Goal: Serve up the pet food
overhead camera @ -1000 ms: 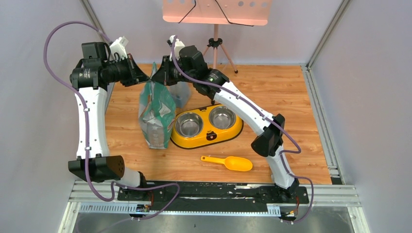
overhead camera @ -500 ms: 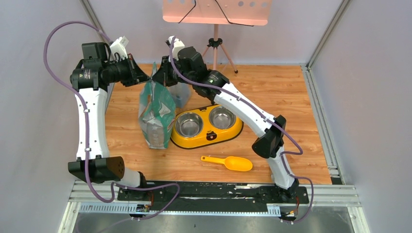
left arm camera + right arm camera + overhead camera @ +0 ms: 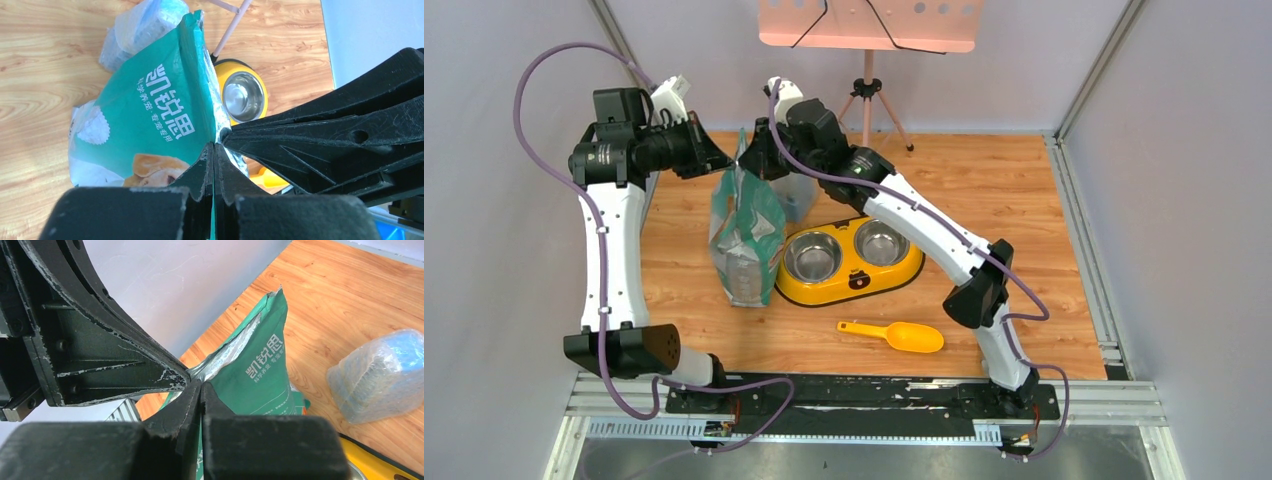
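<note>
My left gripper (image 3: 214, 159) is clamped on one lip of the green-and-white printed foil bag (image 3: 746, 230), and my right gripper (image 3: 200, 390) pinches the opposite lip. I judge this the opening step (the pet food is unseen, presumably inside the bag). Next I'd pull the lips apart gently, keeping the bag upright.

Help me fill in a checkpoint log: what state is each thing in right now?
pet food bag: upright, top pinched from both sides, mouth slightly parted.
left gripper: shut on the bag's top edge.
right gripper: shut on the bag's top edge.
steel bowls: both empty, seated in the yellow feeder.
orange scoop: empty, lying flat, untouched.
clear plastic pack: lying behind the bag.
</note>
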Robot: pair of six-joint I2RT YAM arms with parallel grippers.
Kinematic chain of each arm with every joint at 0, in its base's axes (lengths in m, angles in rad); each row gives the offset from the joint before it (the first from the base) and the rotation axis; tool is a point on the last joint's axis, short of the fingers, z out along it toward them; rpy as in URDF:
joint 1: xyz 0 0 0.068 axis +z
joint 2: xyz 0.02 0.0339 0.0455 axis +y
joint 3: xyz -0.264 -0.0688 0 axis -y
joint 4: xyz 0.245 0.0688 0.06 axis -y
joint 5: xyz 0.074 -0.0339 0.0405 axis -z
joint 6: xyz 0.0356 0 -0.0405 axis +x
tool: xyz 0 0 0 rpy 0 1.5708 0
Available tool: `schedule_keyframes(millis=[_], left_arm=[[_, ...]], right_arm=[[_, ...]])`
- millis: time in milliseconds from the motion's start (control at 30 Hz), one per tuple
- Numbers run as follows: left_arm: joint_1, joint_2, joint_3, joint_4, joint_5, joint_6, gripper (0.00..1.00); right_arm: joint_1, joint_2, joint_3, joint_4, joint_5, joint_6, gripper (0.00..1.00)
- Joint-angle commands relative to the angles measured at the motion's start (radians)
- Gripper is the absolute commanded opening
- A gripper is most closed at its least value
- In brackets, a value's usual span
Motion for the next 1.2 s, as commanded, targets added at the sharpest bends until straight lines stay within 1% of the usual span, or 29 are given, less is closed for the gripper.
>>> schedule_keyframes(millis=[0,33,67,100,133,200,267,433,533,700,733,767,800,833,867,900,967,1000,1100,1167], left_arm=[[0.002,-0.046,-0.025,-0.011,0.072,0.002,0.0],[0.003,-0.047,-0.03,-0.003,0.094,-0.014,0.0],[0.002,-0.046,-0.041,0.012,0.135,-0.022,0.0],[0.002,-0.045,-0.044,0.018,0.152,-0.035,0.0],[0.002,-0.044,-0.05,0.025,0.175,-0.038,0.0],[0.002,-0.044,-0.053,0.024,0.187,-0.038,0.0],[0.002,-0.044,-0.054,0.021,0.189,-0.032,0.0],[0.002,-0.045,-0.057,0.011,0.188,-0.026,0.0],[0.002,-0.049,-0.058,0.01,0.185,-0.023,0.0],[0.002,-0.056,-0.065,0.008,0.176,-0.017,0.0],[0.003,-0.057,-0.064,0.006,0.173,-0.014,0.0],[0.002,-0.057,-0.059,0.0,0.163,-0.009,0.0],[0.002,-0.057,-0.055,-0.004,0.156,-0.005,0.0],[0.002,-0.057,-0.04,-0.014,0.113,0.006,0.0],[0.002,-0.062,-0.033,-0.017,0.084,0.016,0.0],[0.002,-0.068,-0.014,-0.021,0.022,0.035,0.0],[0.003,-0.067,0.02,-0.03,-0.042,0.065,0.0],[0.003,-0.064,0.029,-0.037,-0.054,0.071,0.0],[0.002,-0.055,0.039,-0.04,-0.037,0.067,0.0],[0.002,-0.055,0.015,-0.032,0.0,0.053,0.0]], right_arm=[[-0.033,-0.038,0.015,0.018,-0.122,0.011,0.2],[-0.035,-0.033,0.016,0.026,-0.181,0.023,0.35],[-0.035,-0.028,0.016,0.035,-0.225,0.027,0.47],[-0.037,-0.02,0.019,0.042,-0.263,0.028,0.55],[-0.041,-0.014,0.023,0.05,-0.284,0.034,0.59],[-0.053,-0.002,0.03,0.06,-0.31,0.065,0.61],[-0.069,0.01,0.029,0.064,-0.314,0.109,0.57],[-0.11,0.037,0.021,0.075,-0.346,0.201,0.42],[-0.121,0.044,0.018,0.09,-0.37,0.218,0.29],[-0.123,0.042,0.007,0.104,-0.394,0.217,0.14],[-0.124,0.038,0.008,0.104,-0.391,0.209,0.03],[-0.125,0.033,0.009,0.104,-0.392,0.191,0.0],[-0.128,0.024,0.006,0.103,-0.393,0.171,0.0],[-0.129,0.011,0.0,0.101,-0.39,0.15,0.0],[-0.13,-0.006,-0.01,0.094,-0.369,0.12,0.0],[-0.13,-0.024,-0.017,0.083,-0.336,0.097,0.0],[-0.132,-0.052,-0.032,0.059,-0.28,0.076,0.0],[-0.134,-0.061,-0.041,0.057,-0.282,0.074,0.0],[-0.139,-0.066,-0.056,0.058,-0.352,0.089,0.0],[-0.148,-0.05,-0.058,0.094,-0.475,0.107,0.0]])
